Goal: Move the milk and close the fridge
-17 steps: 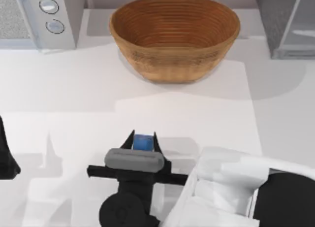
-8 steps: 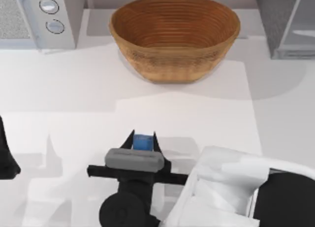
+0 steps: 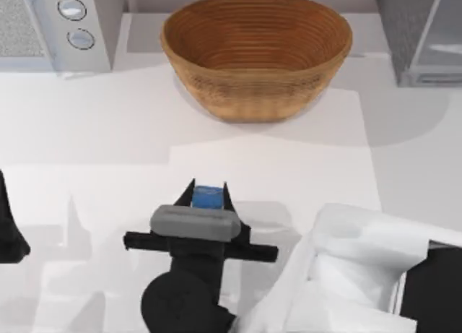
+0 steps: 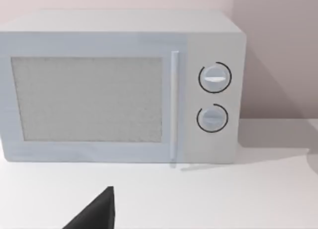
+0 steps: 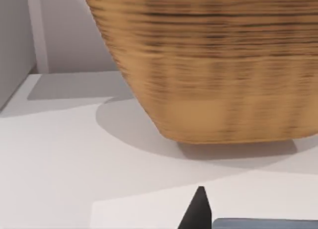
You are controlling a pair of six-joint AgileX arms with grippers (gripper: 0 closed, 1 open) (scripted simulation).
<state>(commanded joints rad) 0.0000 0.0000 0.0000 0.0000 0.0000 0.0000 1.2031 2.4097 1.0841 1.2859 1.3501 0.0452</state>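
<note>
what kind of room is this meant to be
Probably a rendered kitchen counter: a white microwave at the far left, a grey fridge at the far right, and a milk carton held over the white table.

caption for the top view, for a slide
Right gripper holds the milk at the table's near middle, before the basket; fridge far right, left gripper parked at the left edge.

top: overhead, looking down | left wrist: low, facing microwave [image 4: 119, 87] | right wrist: low, close to basket [image 5: 208, 65]
</note>
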